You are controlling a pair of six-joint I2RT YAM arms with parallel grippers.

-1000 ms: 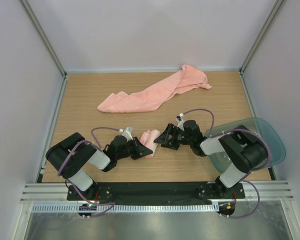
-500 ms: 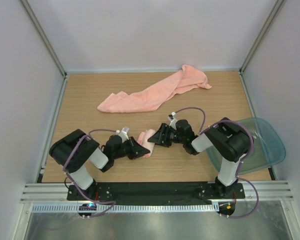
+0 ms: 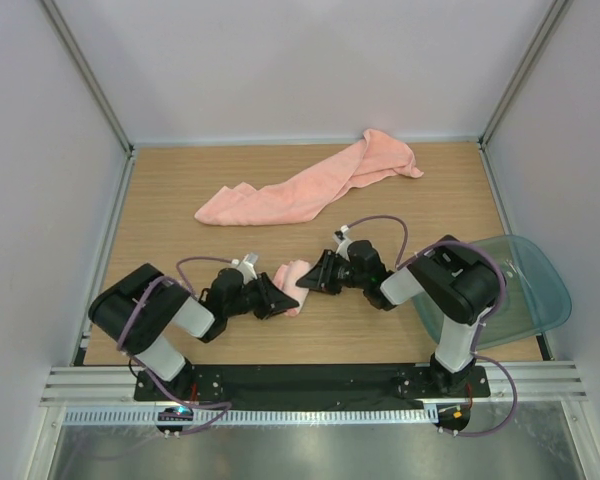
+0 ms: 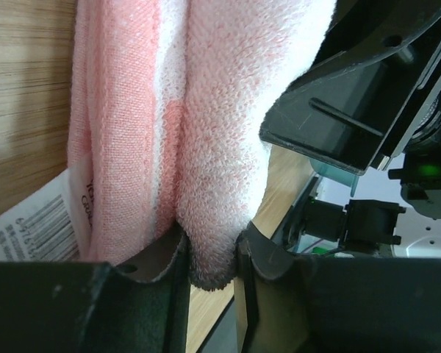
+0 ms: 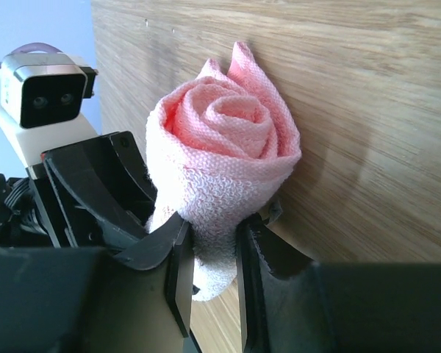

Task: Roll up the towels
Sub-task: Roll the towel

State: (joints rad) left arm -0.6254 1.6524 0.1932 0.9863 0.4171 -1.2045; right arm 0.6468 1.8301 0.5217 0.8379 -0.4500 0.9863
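The smaller striped towel [image 3: 293,279] lies rolled up on the table between both grippers. In the right wrist view its spiral end [image 5: 228,140] faces the camera. My left gripper [image 3: 277,299] is shut on the roll's outer fold [image 4: 220,184]. My right gripper [image 3: 315,277] is shut on the other side of the roll. The long plain towel [image 3: 310,185] lies spread and crumpled across the back of the table, untouched.
A translucent teal-grey tray [image 3: 525,290] sits at the right edge behind the right arm. A white barcode label [image 4: 33,224] hangs from the small towel. Grey walls enclose the table on three sides.
Both grippers have shifted slightly left along with the rolled towel. The right arm has stretched further toward the centre. The long towel has not moved.
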